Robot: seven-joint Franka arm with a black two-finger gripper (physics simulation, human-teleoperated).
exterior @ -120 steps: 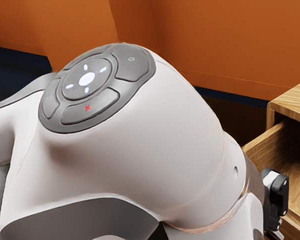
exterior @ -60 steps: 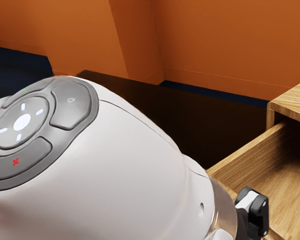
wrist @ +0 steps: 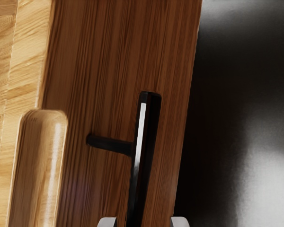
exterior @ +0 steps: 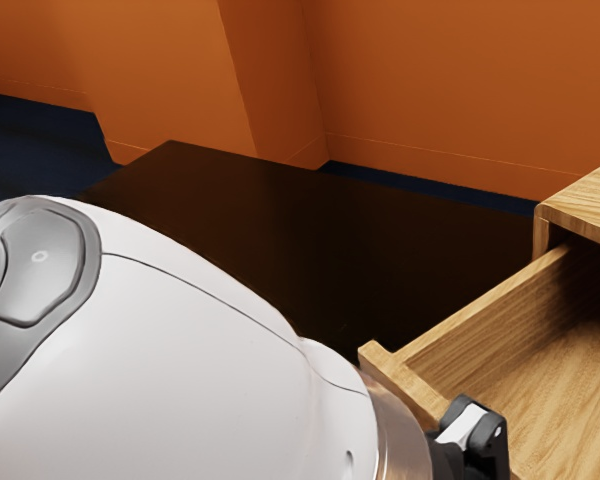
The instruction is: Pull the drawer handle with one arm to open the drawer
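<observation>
Jaws: clenched or loose, can't tell! Black handle stands off the drawer front; drawer sits part-open, lower right of the exterior frame, beside the dark tabletop. Loose hold, and the handle could slip free mid-pull.

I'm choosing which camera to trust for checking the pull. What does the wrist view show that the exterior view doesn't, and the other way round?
Wrist view: the black drawer handle, a bar standing off the dark wooden drawer front on a short post. Exterior view: the white arm, the dark table, the orange wall, and the drawer pulled well out of the cabinet, its inside open to view. Shared: the drawer itself, seen from its front in one and from above its inside in the other.
</observation>
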